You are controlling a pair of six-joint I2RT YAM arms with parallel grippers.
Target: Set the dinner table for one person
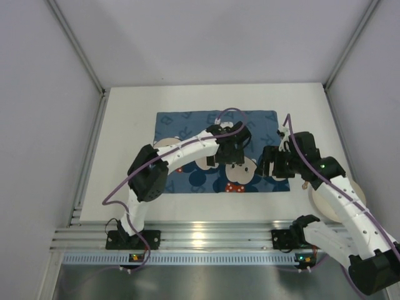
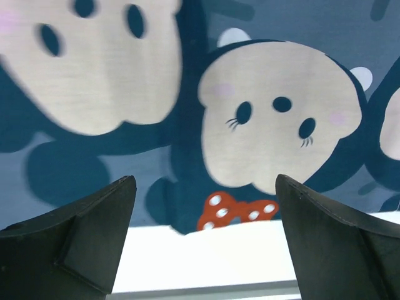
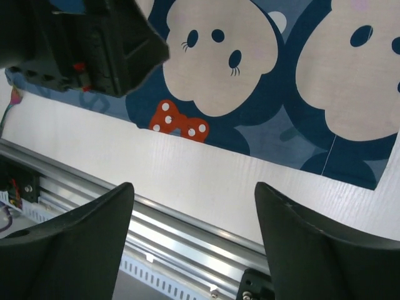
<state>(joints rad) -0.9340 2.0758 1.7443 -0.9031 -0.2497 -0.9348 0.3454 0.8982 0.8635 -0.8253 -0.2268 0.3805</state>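
Left tool spread above placemat near edge, right tool spread at its right edge, dinner table margin around

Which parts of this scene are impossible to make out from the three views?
Top view: round pale plate at right, mostly under the right arm; its contents hidden.
Top view: placemat centre, covered by the left arm.
Left wrist view: upper-left print blurred.
Right wrist view: left arm's end at top left, cut off by the edge.
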